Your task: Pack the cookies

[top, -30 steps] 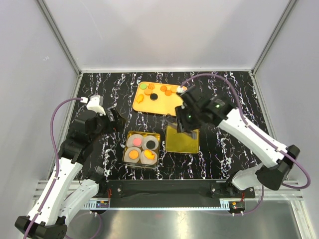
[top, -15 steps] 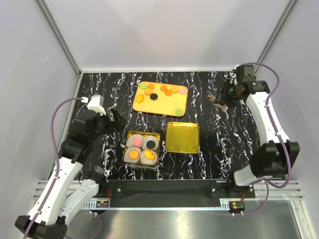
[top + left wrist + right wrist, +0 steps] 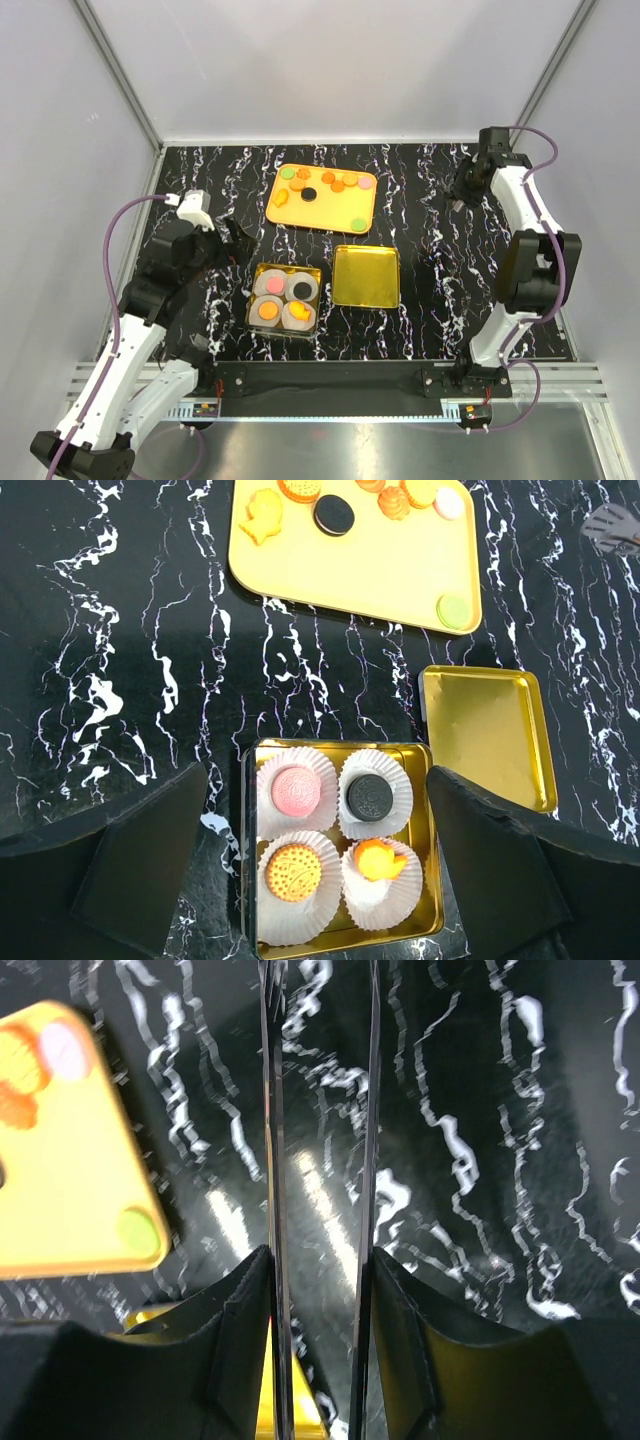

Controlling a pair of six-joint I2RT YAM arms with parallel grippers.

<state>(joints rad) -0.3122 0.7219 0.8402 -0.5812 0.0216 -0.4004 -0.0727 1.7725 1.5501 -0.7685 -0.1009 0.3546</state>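
We log: table (image 3: 430, 320), blk w/ wht veins; tray (image 3: 322, 213), yellow; tin (image 3: 426, 832), gold; cups (image 3: 300, 922), wht; cookies (image 3: 296, 791), pink, blk, orange, green; tongs (image 3: 272, 1160), grey.

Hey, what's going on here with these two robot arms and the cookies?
The arms are packing cookies into a gold tin. Its four paper cups each hold one: pink, black and two orange. The lid lies just right of the tin, and more pieces sit on the yellow tray behind. The right gripper is closed on thin metal tongs, right of the tray over the table. The left gripper hangs open behind and left of the tin, empty.
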